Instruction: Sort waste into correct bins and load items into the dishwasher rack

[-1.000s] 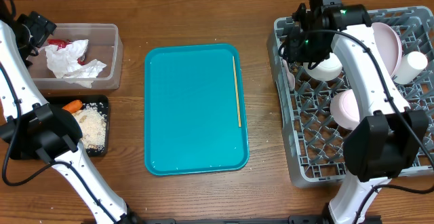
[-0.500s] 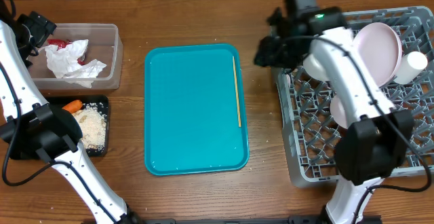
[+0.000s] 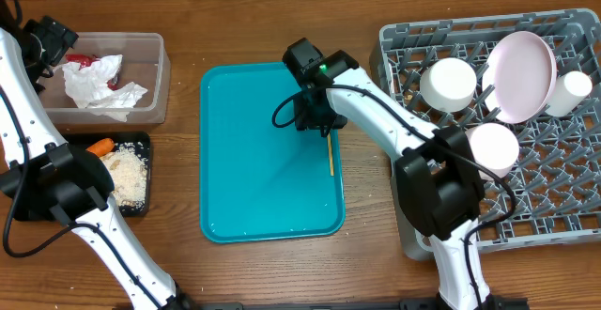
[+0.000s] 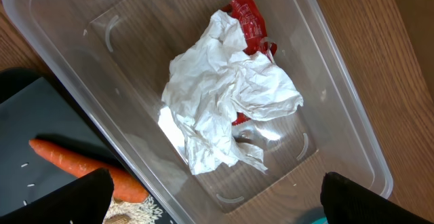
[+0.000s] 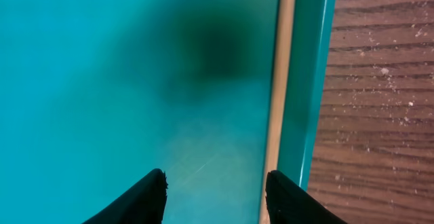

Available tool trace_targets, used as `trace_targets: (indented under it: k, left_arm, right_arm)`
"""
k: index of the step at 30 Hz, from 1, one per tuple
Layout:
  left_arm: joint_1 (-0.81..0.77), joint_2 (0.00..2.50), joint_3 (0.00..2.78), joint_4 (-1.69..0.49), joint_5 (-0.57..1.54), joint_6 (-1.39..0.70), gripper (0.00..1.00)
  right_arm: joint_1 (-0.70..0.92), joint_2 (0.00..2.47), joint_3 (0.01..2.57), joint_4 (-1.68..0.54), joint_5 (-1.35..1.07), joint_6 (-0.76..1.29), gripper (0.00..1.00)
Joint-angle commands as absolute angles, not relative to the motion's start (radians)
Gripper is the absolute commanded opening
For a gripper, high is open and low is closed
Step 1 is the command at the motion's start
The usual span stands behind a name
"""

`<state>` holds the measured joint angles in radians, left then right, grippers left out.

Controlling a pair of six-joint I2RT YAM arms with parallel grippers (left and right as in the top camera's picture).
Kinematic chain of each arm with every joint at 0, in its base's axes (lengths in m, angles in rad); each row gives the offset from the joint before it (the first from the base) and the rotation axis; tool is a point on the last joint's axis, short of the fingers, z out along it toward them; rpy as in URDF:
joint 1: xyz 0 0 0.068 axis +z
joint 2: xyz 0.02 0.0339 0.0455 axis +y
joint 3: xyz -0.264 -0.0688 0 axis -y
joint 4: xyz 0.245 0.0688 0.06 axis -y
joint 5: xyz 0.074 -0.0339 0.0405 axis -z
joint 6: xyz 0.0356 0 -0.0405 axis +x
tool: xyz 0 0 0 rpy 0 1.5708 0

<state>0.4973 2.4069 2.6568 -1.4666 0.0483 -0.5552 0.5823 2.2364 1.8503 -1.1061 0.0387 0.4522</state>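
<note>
Stick (image 5: 279,81) lies along teal tray's (image 3: 254,178) right rim; loaded rack (image 3: 406,47) further right. Your right claw (image 5: 214,191) low over stick, half spread, empty. Left claw (image 4: 215,203) spread wide above tub (image 4: 346,95) of napkins (image 4: 224,108).

Smooth glossy teal tray (image 3: 263,169), clear plastic tub (image 4: 339,81), crumpled paper napkins (image 4: 224,102), wood-grain table (image 5: 380,81)

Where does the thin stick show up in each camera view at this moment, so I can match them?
Overhead: the thin stick lies along the teal tray's right rim, upper part hidden by the right gripper.
Left wrist: not in it; it looks into the clear tub.
Right wrist: right of centre, running top to bottom against that rim.
Shared landmark: the tray's right rim.
</note>
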Motion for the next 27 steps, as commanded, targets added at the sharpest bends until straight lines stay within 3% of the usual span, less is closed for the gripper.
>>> trace_targets:
  k: [1,27]
  left_arm:
    - [0.494,2.402,2.652,-1.465,0.041,-0.55,1.0]
    - [0.494,2.402,2.652,-1.465,0.041,-0.55,1.0]
  right_arm:
    - [0.582,2.265,1.851,-1.101,0.086,0.472,0.51]
    - [0.583,2.302,1.789,-1.046,0.063,0.475,0.51]
